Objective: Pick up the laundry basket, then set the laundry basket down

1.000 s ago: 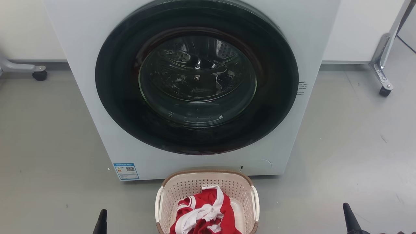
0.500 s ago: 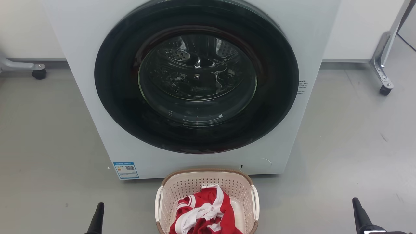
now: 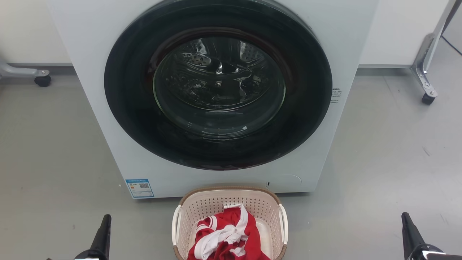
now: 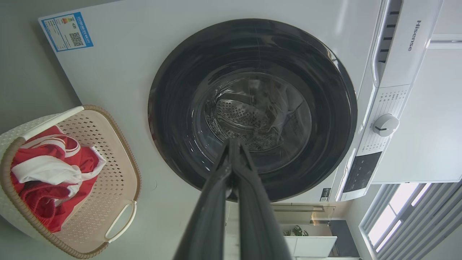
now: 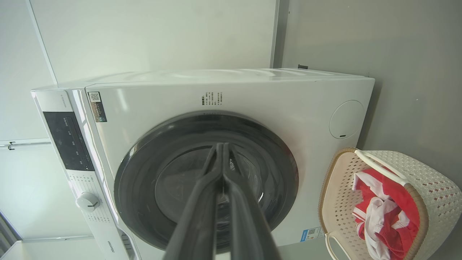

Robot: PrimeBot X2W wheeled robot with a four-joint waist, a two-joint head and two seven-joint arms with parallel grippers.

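Note:
The laundry basket (image 3: 202,207) is cream with perforated walls, a brown rim and white side handles. It stands on the floor against the washing machine's front, with a red and white garment (image 3: 227,236) bunched inside. It also lies at the left of the left wrist view (image 4: 112,159) and at the right of the right wrist view (image 5: 429,187). My left gripper (image 3: 104,225) rises at the lower left, well left of the basket, fingers shut with tips together (image 4: 232,142). My right gripper (image 3: 406,221) stands at the lower right, far from the basket, also shut (image 5: 221,146). Neither touches it.
A white front-loading washing machine (image 3: 108,108) with a dark round door (image 3: 218,85) stands right behind the basket, door closed. Castor legs of metal frames sit at the far left (image 3: 42,80) and far right (image 3: 428,98). Grey floor lies on both sides of the basket.
Both grippers have risen further into the head view and spread outward, the left one leftward and the right one rightward. The basket and garment have stayed put.

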